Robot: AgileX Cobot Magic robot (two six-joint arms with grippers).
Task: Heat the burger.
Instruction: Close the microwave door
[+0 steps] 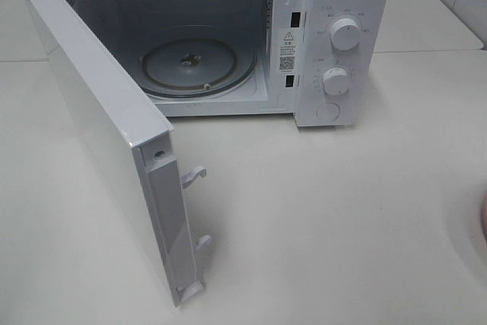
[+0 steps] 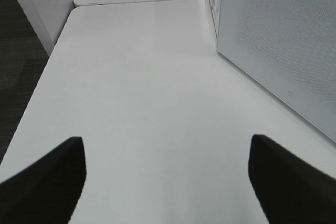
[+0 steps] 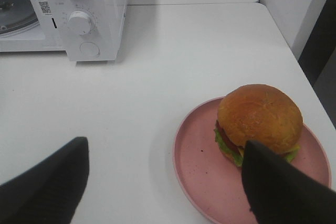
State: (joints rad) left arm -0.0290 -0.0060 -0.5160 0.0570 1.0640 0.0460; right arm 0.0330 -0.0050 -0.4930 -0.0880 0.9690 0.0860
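Observation:
The burger, with a glossy brown bun and green lettuce, sits on a pink plate in the right wrist view. My right gripper hangs open just short of the plate, holding nothing. One of its dark fingers covers the burger's near edge in the picture. My left gripper is open over bare table beside the microwave door. The exterior high view shows neither gripper, no burger, and only a sliver of the pink plate at the right edge.
The white microwave stands at the back with its door swung wide toward the front left. Its glass turntable is bare. The table edge runs close beside the plate.

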